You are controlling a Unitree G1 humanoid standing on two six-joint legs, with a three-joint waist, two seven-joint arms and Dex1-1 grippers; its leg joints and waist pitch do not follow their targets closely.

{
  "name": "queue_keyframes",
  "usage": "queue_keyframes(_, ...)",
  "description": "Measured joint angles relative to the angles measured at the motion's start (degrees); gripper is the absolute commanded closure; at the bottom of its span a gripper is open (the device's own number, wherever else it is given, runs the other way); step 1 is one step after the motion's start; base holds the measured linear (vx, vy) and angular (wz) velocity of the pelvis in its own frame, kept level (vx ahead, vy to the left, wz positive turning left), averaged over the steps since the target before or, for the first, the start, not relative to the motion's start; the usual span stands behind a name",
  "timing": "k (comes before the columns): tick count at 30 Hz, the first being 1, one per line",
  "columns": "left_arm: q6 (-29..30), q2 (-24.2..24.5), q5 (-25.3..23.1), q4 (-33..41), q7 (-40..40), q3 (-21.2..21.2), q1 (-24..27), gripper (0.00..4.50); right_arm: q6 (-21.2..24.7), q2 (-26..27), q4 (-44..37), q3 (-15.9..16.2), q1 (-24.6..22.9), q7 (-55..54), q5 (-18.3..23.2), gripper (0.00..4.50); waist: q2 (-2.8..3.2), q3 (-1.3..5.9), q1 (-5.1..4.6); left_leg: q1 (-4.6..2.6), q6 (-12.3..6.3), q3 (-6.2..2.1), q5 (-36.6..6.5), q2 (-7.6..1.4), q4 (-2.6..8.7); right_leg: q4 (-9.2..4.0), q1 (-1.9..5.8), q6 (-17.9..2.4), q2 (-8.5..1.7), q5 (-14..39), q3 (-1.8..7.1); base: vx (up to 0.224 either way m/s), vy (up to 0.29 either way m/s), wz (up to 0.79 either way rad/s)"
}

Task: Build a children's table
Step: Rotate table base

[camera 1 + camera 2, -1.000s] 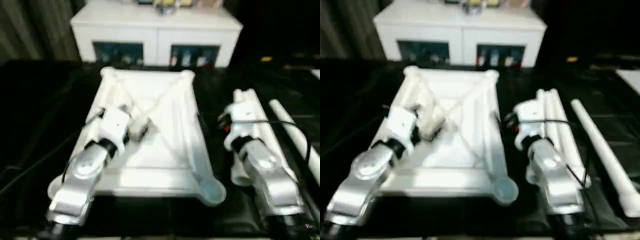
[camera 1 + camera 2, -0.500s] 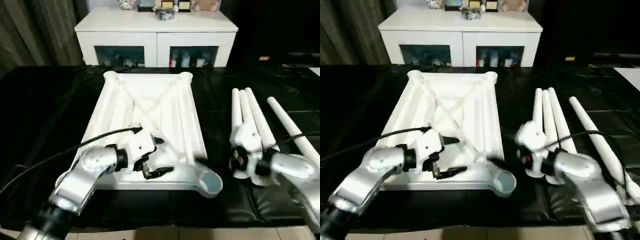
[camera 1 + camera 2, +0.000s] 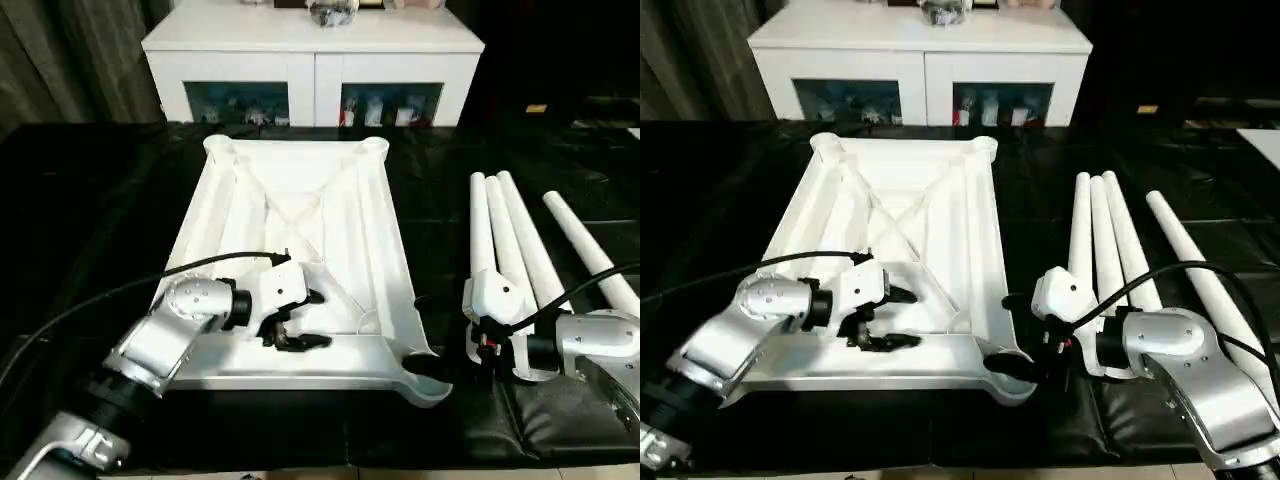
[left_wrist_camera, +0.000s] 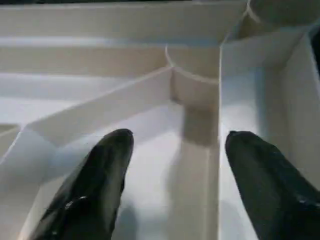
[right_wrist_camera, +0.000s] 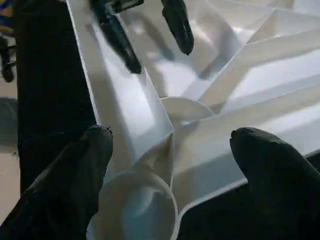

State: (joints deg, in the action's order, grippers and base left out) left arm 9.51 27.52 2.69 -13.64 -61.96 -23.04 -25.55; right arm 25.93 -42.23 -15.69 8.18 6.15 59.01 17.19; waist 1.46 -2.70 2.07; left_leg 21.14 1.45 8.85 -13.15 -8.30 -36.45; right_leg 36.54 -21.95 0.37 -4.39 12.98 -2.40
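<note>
1. The table top (image 3: 300, 200) lies upside down in the middle of the black work table (image 3: 90, 200), its ribbed X-braced underside facing up and a round socket at each corner.
2. Four white legs (image 3: 510, 235) lie loose on the black cover at about three o'clock of the top: three side by side and touching, the fourth a little apart on the far right.
3. The left gripper (image 3: 290, 320) hangs over the near end of the top, at about seven o'clock of its centre, pointing sideways toward the right. Its two black fingers (image 4: 95, 190) stand apart with one rib of the underside between them; nothing is clamped.
4. The right gripper (image 3: 1020, 335) reaches in from the right at the near right corner socket (image 3: 425, 375), roughly five o'clock of the top. Its fingers are spread wide, one on either side of that corner, grasping nothing.
5. At twelve o'clock, beyond the work table, stands a white cabinet (image 3: 315, 50) with glass doors.
</note>
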Motion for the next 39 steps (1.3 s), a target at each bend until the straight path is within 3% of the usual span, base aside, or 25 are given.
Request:
queue_keyframes(30,-4.4,-0.1,-5.3,-4.1,-0.8,-2.7,-1.3,4.03,0.8,-0.2,0.0,1.4,0.6,0.8,-0.1,0.32,-0.05,-0.03,0.09,-0.15,0.27,0.87,0.1,-0.48,0.01,-0.04,0.08,-0.3,-0.05,-0.2,0.08,0.000,0.000,0.00)
queue_keyframes(39,-4.9,-0.5,-5.9,-4.1,0.6,-2.7,-1.1,4.46,0.3,0.5,0.1,1.5,0.6,-0.1,-0.3,0.32,-0.04,-0.03,-0.19,-0.15,0.29,0.92,0.1,-0.52,0.01,-0.04,0.06,-0.3,-0.05,-0.3,0.09,0.000,0.000,0.00)
